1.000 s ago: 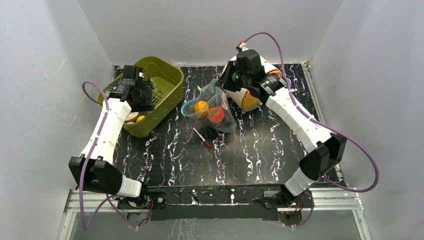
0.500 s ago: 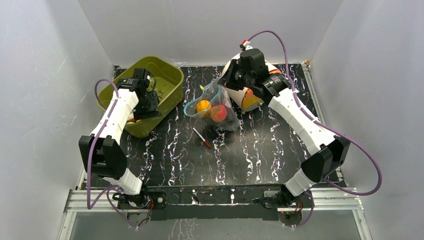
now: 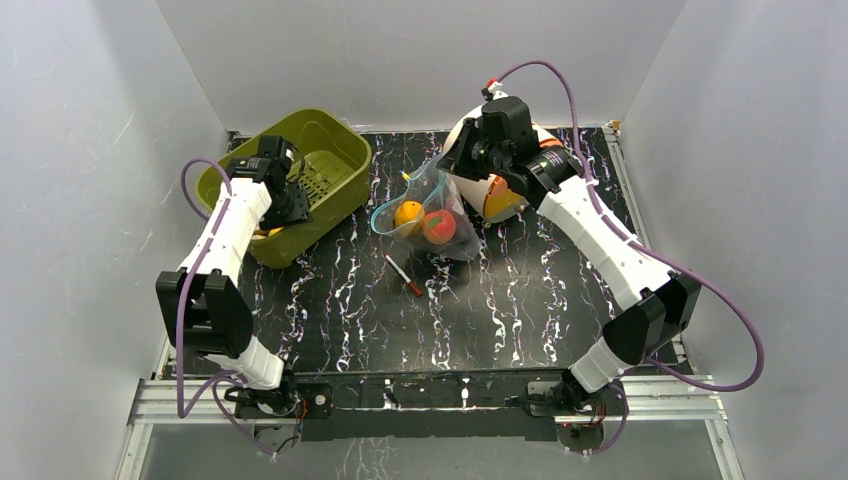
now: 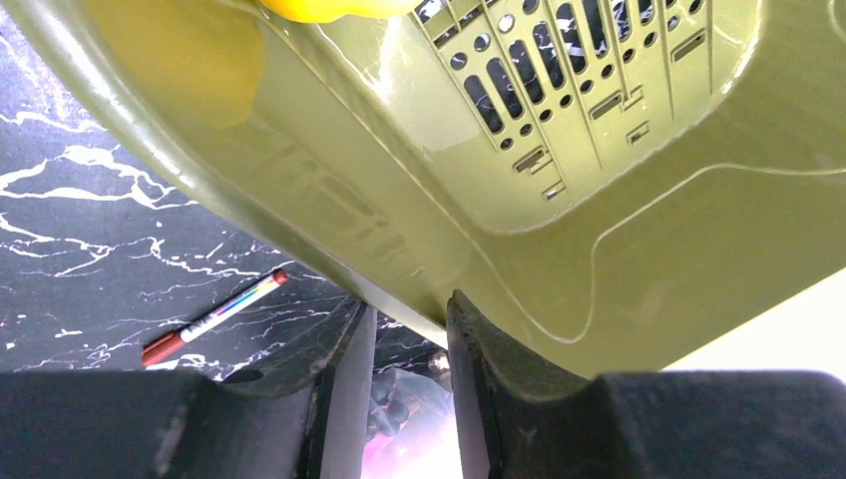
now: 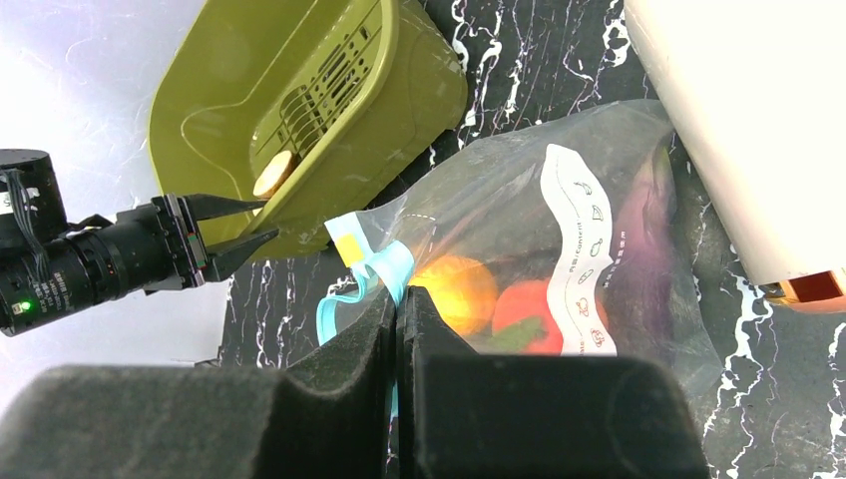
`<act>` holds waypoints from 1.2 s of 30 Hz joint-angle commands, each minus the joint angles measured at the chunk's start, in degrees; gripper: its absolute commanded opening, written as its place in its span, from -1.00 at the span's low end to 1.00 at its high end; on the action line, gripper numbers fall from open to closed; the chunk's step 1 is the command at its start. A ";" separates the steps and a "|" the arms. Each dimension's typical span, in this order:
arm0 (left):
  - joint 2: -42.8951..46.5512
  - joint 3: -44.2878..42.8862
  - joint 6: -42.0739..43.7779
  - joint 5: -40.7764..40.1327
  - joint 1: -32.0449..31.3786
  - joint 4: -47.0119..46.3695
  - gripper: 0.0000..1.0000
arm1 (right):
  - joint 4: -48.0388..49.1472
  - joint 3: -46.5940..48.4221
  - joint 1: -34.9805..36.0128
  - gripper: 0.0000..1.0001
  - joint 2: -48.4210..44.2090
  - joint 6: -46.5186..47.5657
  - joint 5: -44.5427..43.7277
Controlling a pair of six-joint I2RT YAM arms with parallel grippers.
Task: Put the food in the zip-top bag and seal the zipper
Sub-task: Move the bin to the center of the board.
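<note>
Zip-top bag [image 3: 432,212]: one, mid-table, mouth toward the basket; teal zipper [image 5: 371,282] hangs loose and unsealed.
Food in bag: an orange fruit [image 5: 455,293], a red-green peach [image 5: 529,315], a purple piece [image 5: 641,239] – three counted.
Food in basket: one tan round [image 5: 271,174] and one yellow piece [image 4: 329,8] visible.
Basket [image 3: 335,150]: one, olive-green, slotted floor.
Pen [image 3: 403,275]: one, red-tipped, just near of the bag.
Right gripper [image 5: 397,299]: jaws pressed together on the bag's mouth edge – bag lifted there.
Left gripper [image 4: 411,324]: jaws narrowly apart, straddling the basket wall.

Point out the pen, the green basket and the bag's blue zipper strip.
pen [image 3: 404,275], top view, mid-shaft.
green basket [image 3: 345,152], top view, far rim.
zipper strip [image 5: 399,267], right wrist view, teal edge by the fingers.
</note>
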State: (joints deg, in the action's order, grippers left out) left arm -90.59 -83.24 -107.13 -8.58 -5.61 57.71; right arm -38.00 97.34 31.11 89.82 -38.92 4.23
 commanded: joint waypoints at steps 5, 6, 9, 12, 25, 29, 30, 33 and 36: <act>-1.04 -1.29 5.98 -4.15 2.73 -1.12 -0.60 | 3.92 2.06 -0.67 -1.00 -3.25 0.51 -0.78; -1.41 -1.94 7.01 -4.58 3.02 -1.27 -0.66 | 3.97 2.06 -0.70 -1.00 -3.27 0.52 -0.67; -2.84 -4.52 10.09 -5.88 3.86 -0.57 -0.77 | 3.92 2.02 -0.79 -1.00 -3.29 0.59 -0.67; -3.93 -6.76 13.27 -6.84 4.32 0.13 -0.77 | 3.98 1.89 -0.88 -1.00 -3.42 0.63 -0.71; -6.28 -12.63 41.59 -9.45 6.44 -2.90 -0.88 | 4.49 1.39 -1.54 -1.00 -3.99 1.26 -0.85; -5.16 -10.20 52.57 -6.75 8.45 -8.24 -0.91 | 4.71 1.44 -1.80 -1.00 -3.86 1.38 -0.57; -5.27 -9.86 55.15 -5.81 9.37 -9.44 -0.92 | 4.72 1.34 -1.84 -1.00 -3.93 1.43 -0.56; -5.84 -11.07 63.64 -4.67 11.66 -11.50 -1.00 | 4.78 1.11 -2.02 -1.00 -4.33 1.49 -0.49; -5.01 -11.39 72.78 -4.52 12.28 -15.80 -1.00 | 4.76 0.69 -2.20 -1.00 -4.79 1.58 -0.56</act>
State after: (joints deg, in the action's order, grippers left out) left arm -98.13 -93.32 -51.31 -13.85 5.10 48.31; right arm -37.95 97.32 29.43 89.08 -37.80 4.23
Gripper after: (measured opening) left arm 0.172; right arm 0.010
